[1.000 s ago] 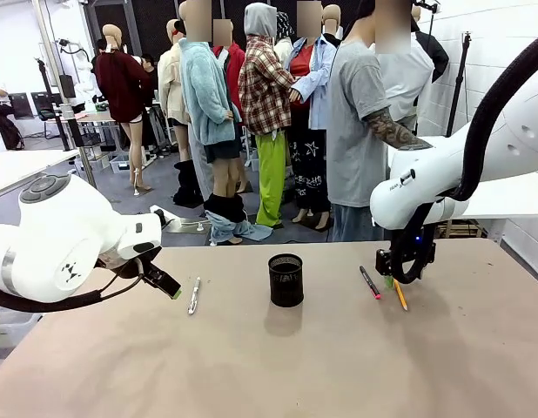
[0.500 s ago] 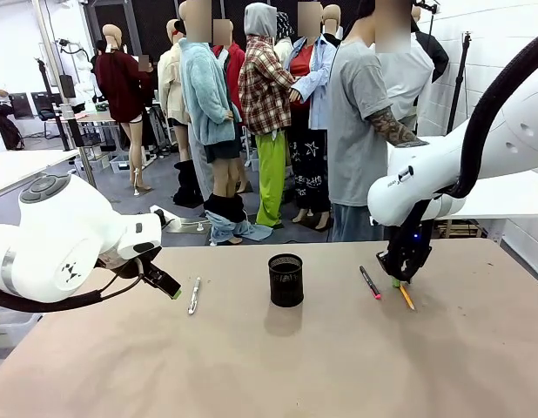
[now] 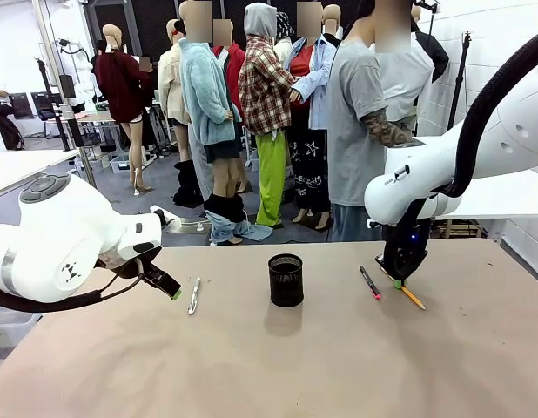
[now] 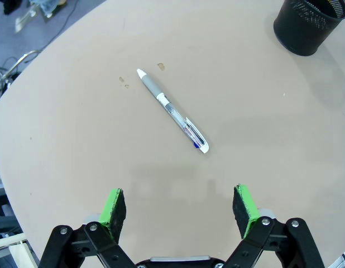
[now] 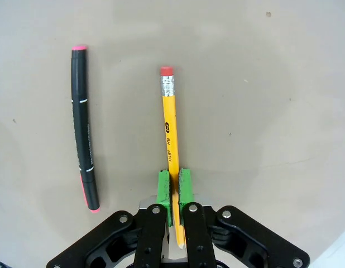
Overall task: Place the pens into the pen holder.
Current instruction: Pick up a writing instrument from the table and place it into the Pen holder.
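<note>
The brown table (image 3: 278, 366) spans the front view; a person in a grey shirt (image 3: 356, 131) stands at its far side. The left gripper (image 4: 181, 204) hangs low over the table's left part with its fingers spread wide; the right gripper (image 5: 173, 187), right of the middle, pinches the yellow pencil (image 5: 169, 128) near its middle. The black mesh pen holder (image 3: 285, 279) stands upright mid-table. The white pen (image 4: 172, 110) lies flat ahead of the left gripper; the black marker (image 5: 83, 128) with pink ends lies flat beside the pencil, apart from it, on the holder's side.
</note>
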Available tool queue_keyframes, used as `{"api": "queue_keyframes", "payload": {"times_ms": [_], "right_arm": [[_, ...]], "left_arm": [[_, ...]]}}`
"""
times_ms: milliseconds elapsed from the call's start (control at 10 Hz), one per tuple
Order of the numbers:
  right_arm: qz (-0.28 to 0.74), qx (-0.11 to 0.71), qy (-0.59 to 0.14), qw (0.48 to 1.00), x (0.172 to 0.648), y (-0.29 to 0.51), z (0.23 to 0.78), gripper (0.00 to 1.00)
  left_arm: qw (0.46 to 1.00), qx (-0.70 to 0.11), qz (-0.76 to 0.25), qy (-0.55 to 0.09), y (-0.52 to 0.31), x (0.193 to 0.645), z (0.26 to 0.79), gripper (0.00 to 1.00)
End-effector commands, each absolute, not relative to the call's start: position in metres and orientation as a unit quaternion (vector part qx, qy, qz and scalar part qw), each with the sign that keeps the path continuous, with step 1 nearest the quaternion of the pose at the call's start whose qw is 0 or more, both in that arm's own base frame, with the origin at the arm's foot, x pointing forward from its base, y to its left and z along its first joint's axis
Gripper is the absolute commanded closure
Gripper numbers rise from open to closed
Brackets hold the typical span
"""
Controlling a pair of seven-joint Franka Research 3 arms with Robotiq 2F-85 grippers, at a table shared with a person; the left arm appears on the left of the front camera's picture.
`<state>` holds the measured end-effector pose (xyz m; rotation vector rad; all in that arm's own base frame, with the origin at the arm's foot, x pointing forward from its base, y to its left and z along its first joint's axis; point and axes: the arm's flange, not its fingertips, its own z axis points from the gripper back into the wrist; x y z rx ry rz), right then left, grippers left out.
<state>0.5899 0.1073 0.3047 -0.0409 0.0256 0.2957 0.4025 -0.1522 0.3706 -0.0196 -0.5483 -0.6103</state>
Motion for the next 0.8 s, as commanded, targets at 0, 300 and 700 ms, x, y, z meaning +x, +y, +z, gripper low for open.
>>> {"api": "queue_keyframes", "payload": {"times_ms": [0,300,700], "right_arm": [[0.172,0.009,0.017,0.985,0.589,0.112,0.310,1.00],[0.231,0.080,-0.078,0.967,0.565,0.118,0.368,1.00],[0.306,0.196,-0.184,0.913,0.551,0.141,0.417,1.00]], "left_arm": [[0.917,-0.010,-0.295,-0.267,-0.151,0.403,0.371,0.00],[0.917,-0.010,-0.295,-0.267,-0.151,0.403,0.371,0.00],[0.917,-0.010,-0.295,-0.267,-0.151,0.403,0.371,0.00]]}}
